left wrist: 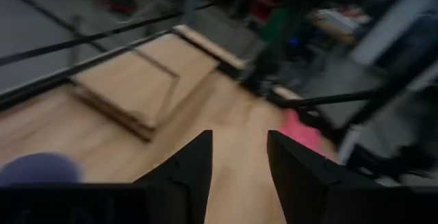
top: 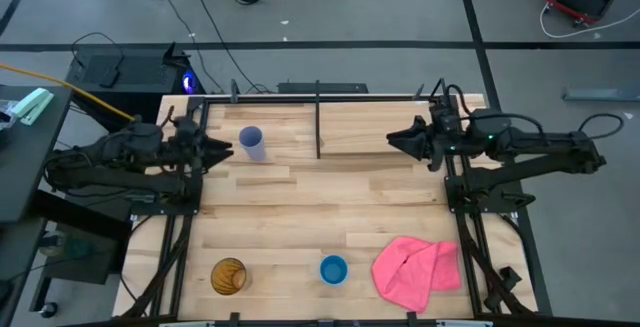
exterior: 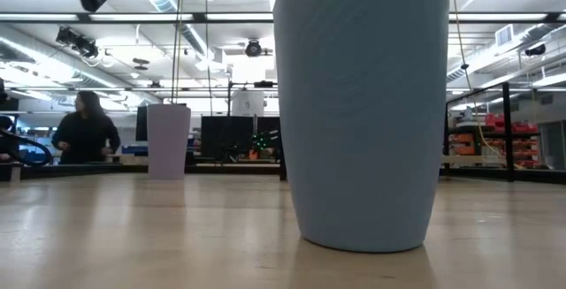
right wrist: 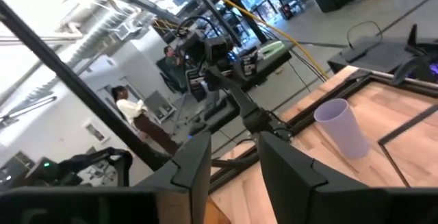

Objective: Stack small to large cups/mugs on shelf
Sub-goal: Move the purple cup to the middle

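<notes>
- Cups are spread out, not yet nested: the pale lavender cup (top: 252,143) stands upright at the far left of the shelf (top: 300,207), left of the thin black divider post (top: 318,119); the amber cup (top: 228,276) and the short blue cup (top: 333,269) stand at the near edge, well apart from it and from each other, the amber one to the left.
- Judging from the task, the blue cup has to go into the lavender one and that pair into the amber, so none of the stacking looks done.
- Left gripper (top: 222,151) sits just left of the lavender cup, well above it, holding nothing. Its wrist view shows the fingers (left wrist: 195,169) set a moderate gap apart with only bare wood between them, and the lavender cup (left wrist: 37,168) off to one side, so it seems above and to one side of the cup rather than around it.
- Right gripper (top: 395,139) waits at the far right, pointing left across the shelf, empty too, its fingers (right wrist: 198,159) a narrow gap apart; its camera looks over at the lavender cup (right wrist: 341,127).
- Pink cloth (top: 418,270) lies crumpled at the near right, just right of the blue cup, and plays no part in the stack; it may crowd a reach from that side.
- Low view is filled by the blue cup (exterior: 367,103) standing flat, with the lavender cup (exterior: 168,140) far behind, and a person (exterior: 85,130) in the room beyond.
</notes>
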